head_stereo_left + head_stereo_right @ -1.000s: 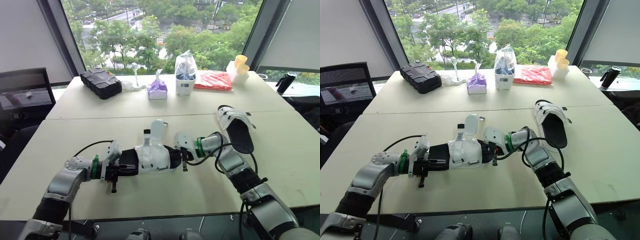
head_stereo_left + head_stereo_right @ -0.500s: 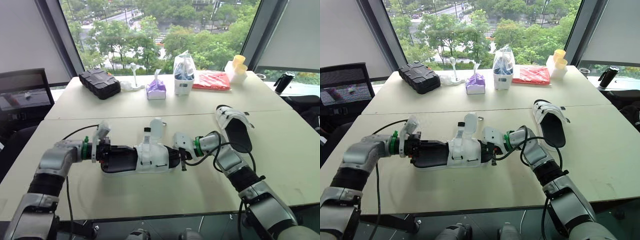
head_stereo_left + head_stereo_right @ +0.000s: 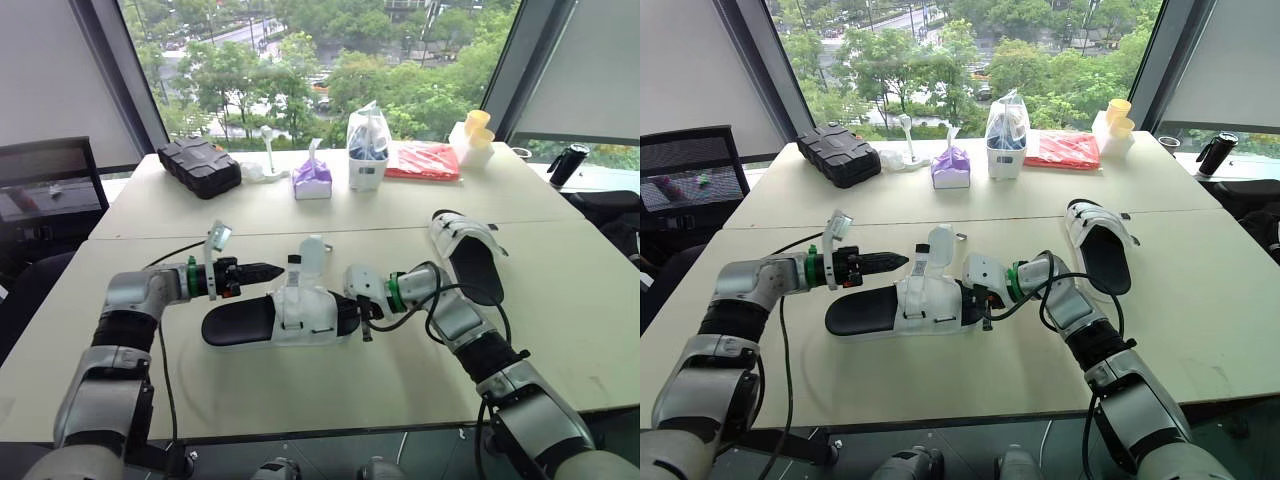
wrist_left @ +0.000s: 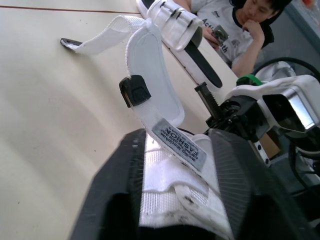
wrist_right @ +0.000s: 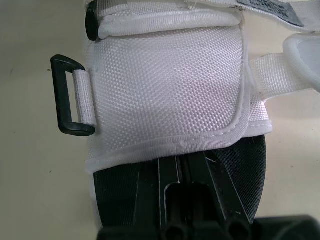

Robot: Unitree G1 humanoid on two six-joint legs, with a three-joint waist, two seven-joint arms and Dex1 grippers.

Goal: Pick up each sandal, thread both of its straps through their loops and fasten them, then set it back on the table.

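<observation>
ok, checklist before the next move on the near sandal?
1. Near sandal lying sole-down on the table: ok.
2. Upright strap threaded: not ok, it stands loose.
3. Black loop free to take a strap: ok, nothing through it.
4. Left gripper clear of the sandal: ok, it hovers apart, near the heel end.
5. Right gripper hold on the toe end: cannot tell.
6. Second sandal out of the way: ok, it lies beyond the right arm.
</observation>
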